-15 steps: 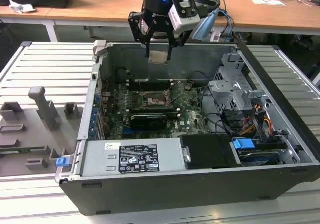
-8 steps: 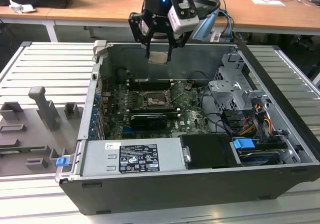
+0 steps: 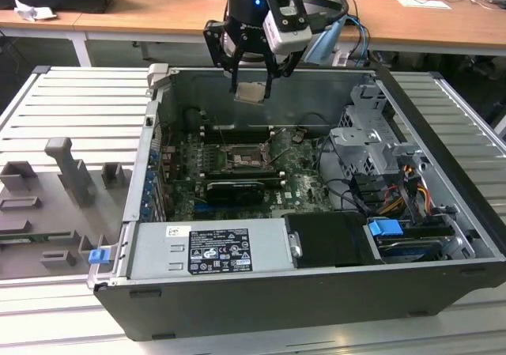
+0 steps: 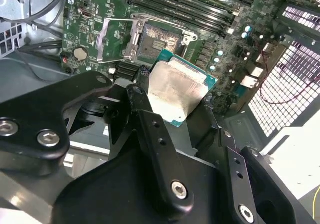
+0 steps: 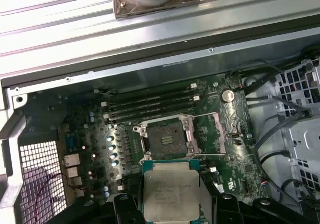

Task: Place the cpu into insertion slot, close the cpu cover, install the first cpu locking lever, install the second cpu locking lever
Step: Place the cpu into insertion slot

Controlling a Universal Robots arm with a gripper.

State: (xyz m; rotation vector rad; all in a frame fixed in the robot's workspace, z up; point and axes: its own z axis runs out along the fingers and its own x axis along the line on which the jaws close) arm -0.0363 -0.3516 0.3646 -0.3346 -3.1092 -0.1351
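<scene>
- Upper centre of the exterior view: gripper (image 3: 253, 86), clamped on the chip's (image 3: 251, 93) edges, high above the open case (image 3: 316, 300).
- Mid-frame below: socket (image 3: 239, 160), bare; its cover (image 4: 102, 40), in the second wrist view, stands swung open.
- Hazard, as judged: a skewed or slipping chip on descent could bend socket pins or strike the board (image 3: 300, 185).

1. Looks like a robotics lab or workshop tbh.
2. Opened computer case (image 3: 277, 300) sits on a ribbed metal counter (image 3: 87, 102) beside grey part fixtures (image 3: 69, 169).
3. Wooden desks (image 3: 158, 15) with papers (image 3: 417, 3) run behind.
</scene>
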